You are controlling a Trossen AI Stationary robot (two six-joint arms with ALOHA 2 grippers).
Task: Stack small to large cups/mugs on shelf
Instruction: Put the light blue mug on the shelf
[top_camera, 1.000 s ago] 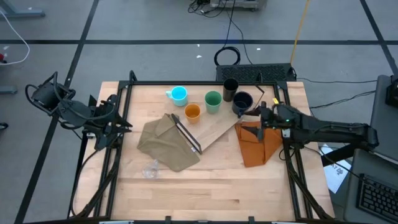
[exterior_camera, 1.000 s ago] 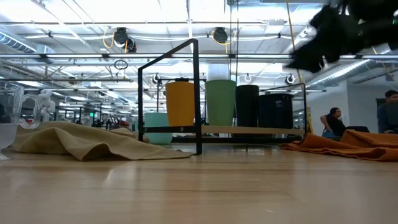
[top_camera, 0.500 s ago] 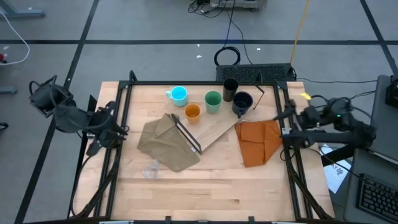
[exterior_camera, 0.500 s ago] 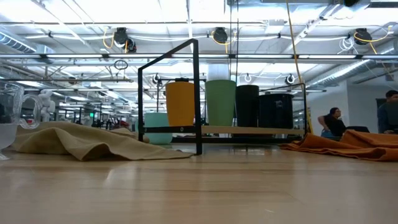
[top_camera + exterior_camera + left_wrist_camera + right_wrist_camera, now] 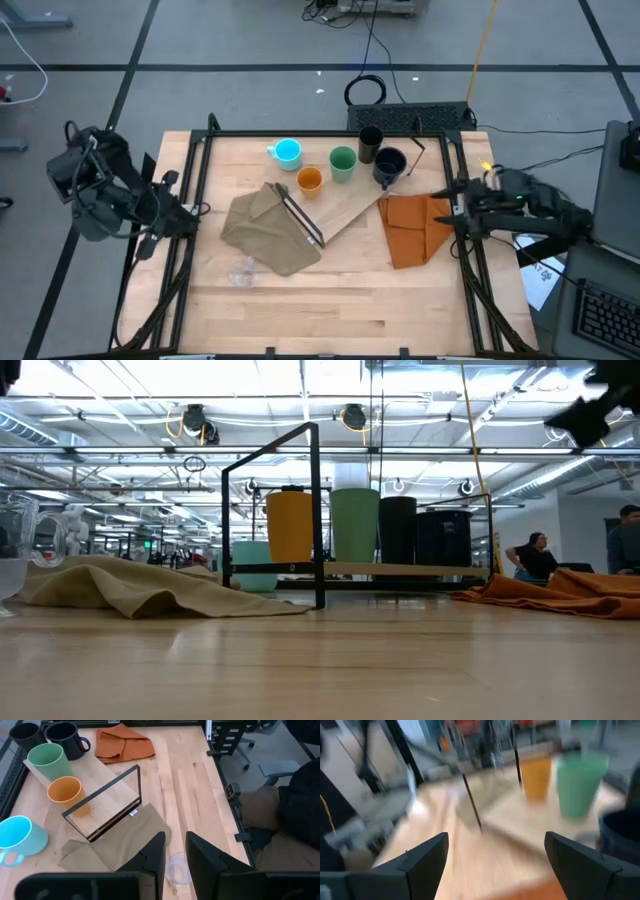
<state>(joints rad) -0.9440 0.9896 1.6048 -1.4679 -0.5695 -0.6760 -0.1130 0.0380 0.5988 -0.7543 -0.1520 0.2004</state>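
An orange cup and a green cup stand on the pale plywood shelf board, which lies flat on the table with a black frame at each end. A black tumbler and a dark navy mug stand at the board's far end. The cyan mug stands on the table, far left of the board. A tiny clear cup sits by the olive cloth. My left gripper hovers at the table's left edge, slightly open and holding nothing. My right gripper is wide open at the right edge.
An olive-tan cloth lies under the left end of the board. An orange folded cloth lies at the right, just below my right gripper. A black rail frame runs around the table. The near half of the table is bare wood.
My right gripper has drawn back from beside the navy mug toward the table's right edge, rising and staying open. My left arm has swung a little toward the near edge, beside the table's left rail. No cup has moved.
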